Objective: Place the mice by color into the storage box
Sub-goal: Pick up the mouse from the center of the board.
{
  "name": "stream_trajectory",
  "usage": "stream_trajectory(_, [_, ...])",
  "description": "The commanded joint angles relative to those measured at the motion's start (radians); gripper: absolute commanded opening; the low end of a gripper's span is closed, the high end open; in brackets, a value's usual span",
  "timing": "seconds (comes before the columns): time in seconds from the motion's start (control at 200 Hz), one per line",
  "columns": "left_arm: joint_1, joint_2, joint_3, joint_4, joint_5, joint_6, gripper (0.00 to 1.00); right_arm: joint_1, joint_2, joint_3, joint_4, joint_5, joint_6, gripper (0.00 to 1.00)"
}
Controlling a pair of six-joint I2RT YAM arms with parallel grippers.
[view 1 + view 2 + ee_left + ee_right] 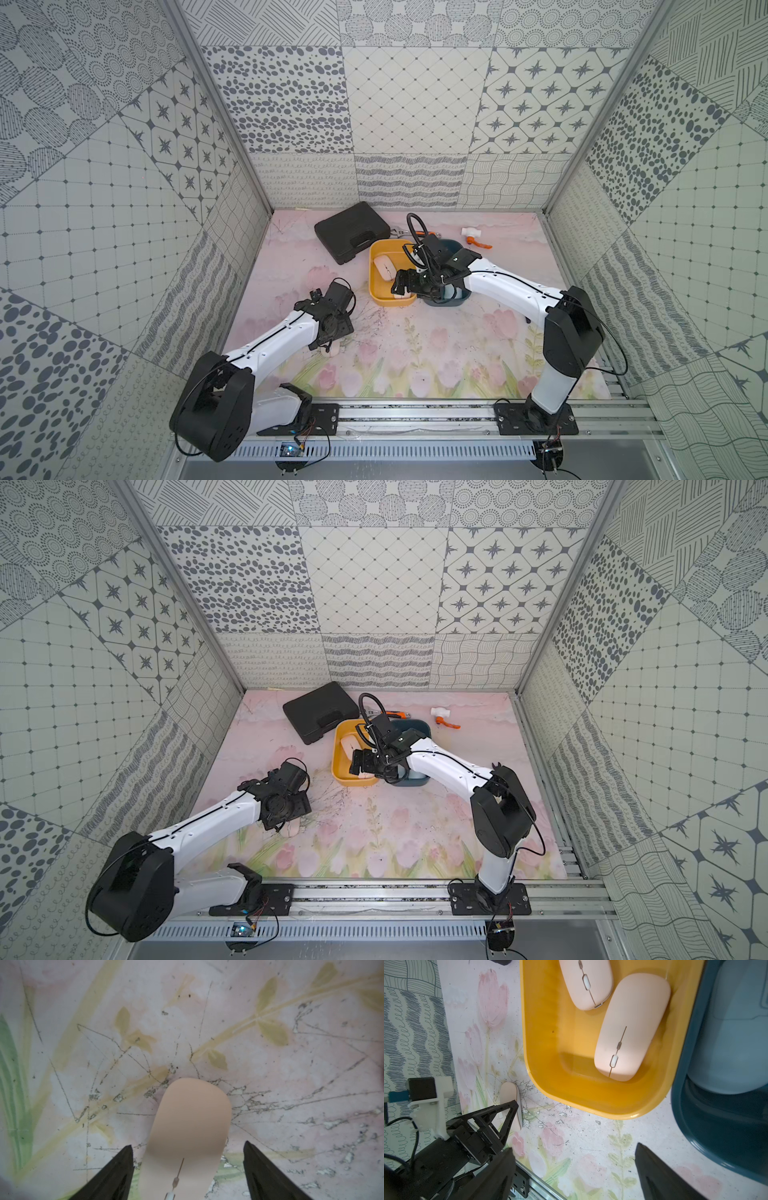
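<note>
Left gripper point(188, 1145): jaws apart, straddling pink mouse point(191, 1118) on mat point(436, 345), lower left of centre in both top views.
Right gripper point(574, 1147): jaws wide apart, over yellow bin point(376, 286), mid-frame.
Yellow bin: holds two pink mice point(633, 1026).

My left arm point(278, 336) and right arm point(507, 289): glossy white link shells, rounded black joint housings point(571, 332). A thin black cable point(519, 280) runs along each white link, past small dark screws. Base plates point(511, 419) black, bolted down. My left gripper point(188, 1144) and right gripper point(574, 1146): matte black fingers point(116, 1169) tapering to wedges, with triangular cut-outs seen side-on. Left wrist camera mount point(440, 1097) white, with a blue plug point(397, 1097). Ribbed black hose point(409, 228) at my right wrist.
</note>
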State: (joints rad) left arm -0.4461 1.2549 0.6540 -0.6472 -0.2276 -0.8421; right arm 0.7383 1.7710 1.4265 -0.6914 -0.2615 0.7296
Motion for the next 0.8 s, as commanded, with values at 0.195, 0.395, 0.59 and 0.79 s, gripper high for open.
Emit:
stream_trajectory(0.195, [0.014, 0.101, 0.046, -0.011, -0.016, 0.005, 0.85, -0.007, 0.014, -0.018, 0.045, -0.005, 0.014, 0.95])
stream_trajectory(0.395, [0.015, 0.077, 0.021, -0.019, 0.001, -0.03, 0.84, -0.01, 0.022, -0.023, 0.053, -0.011, 0.016, 0.95])
stream_trajectory(0.59, [0.012, 0.07, 0.001, -0.03, 0.009, -0.065, 0.84, -0.011, 0.024, -0.031, 0.063, -0.013, 0.02, 0.95])
stream_trajectory(0.79, [0.003, 0.103, -0.025, 0.003, 0.022, -0.085, 0.83, -0.013, 0.025, -0.035, 0.064, -0.013, 0.019, 0.95])
